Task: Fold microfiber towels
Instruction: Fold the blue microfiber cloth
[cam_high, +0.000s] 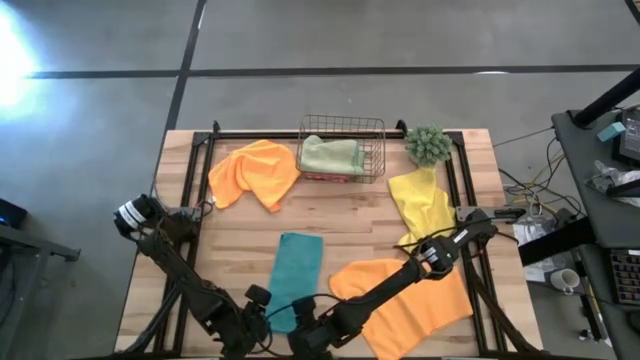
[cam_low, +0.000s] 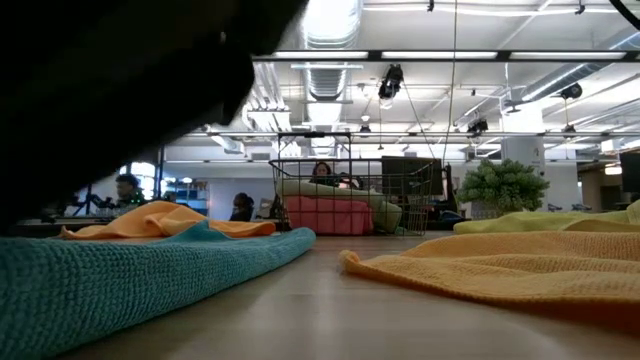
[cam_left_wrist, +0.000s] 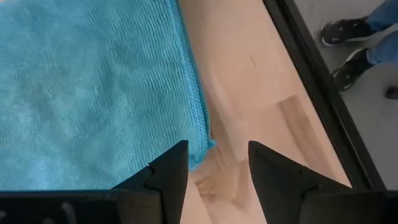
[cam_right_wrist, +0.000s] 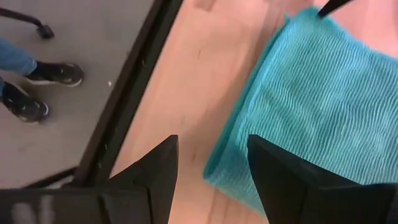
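While both arms reach over the near edge of the light wooden slatted table (cam_high: 250, 250), the folded teal microfiber towel (cam_high: 297, 275) lies flat as a narrow strip at that edge, between the two grippers.

Left gripper (cam_left_wrist: 214, 171): fingers apart, holding nothing, positioned at one near corner of the teal towel above bare wood.

Right gripper (cam_right_wrist: 211, 168): fingers partly open, holding nothing, positioned at the towel's other near corner, which sits between the fingers.

Remaining towels:
- One orange microfiber towel (cam_high: 255, 173), crumpled, lies at the far left beside the copper wire basket (cam_high: 372, 140).
- The sage green towel (cam_high: 330, 153) rests inside the basket on a pink towel (cam_low: 325, 215).
- The yellow towel (cam_high: 422, 205) lies below the small green fuzzy plant (cam_high: 428, 145).
- A second orange towel (cam_high: 425, 300) is spread at the near right, partly under the right arm.
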